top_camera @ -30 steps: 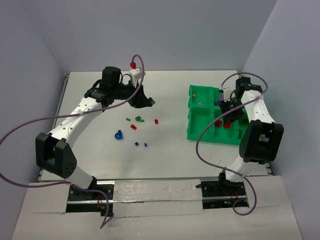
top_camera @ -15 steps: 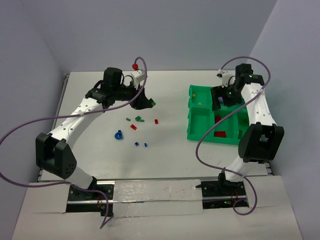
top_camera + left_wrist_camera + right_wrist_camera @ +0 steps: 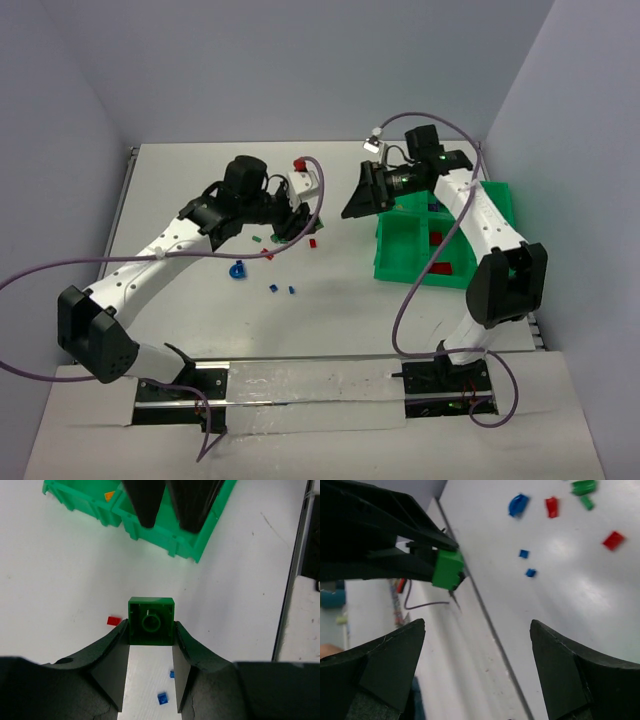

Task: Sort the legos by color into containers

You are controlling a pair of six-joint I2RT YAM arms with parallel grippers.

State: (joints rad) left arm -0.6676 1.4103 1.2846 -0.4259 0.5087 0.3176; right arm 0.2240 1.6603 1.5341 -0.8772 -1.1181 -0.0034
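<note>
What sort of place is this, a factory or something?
Probably a robotics lab test bench, not a factory: a left arm and a right arm are bolted to a white table, plain walls box it in, and the only work is toy bricks and a green sorting tray.

The table (image 3: 200, 330) is white. The tray (image 3: 400, 250) at the right of the top view is bright green. The left gripper (image 3: 151, 631) has black fingers (image 3: 112, 660), and the green brick (image 3: 151, 621) between them is a darker green than the tray. In the left wrist view, a red brick (image 3: 114, 621) shows at its left. Two blue bricks (image 3: 163, 697) show at the bottom, and an orange brick (image 3: 109, 495) at the top. The right gripper (image 3: 476, 625) is black too. The arms (image 3: 140, 265) are white with black joints. Their cables (image 3: 397, 320) are purple. The walls (image 3: 300, 60) are pale grey-blue.
</note>
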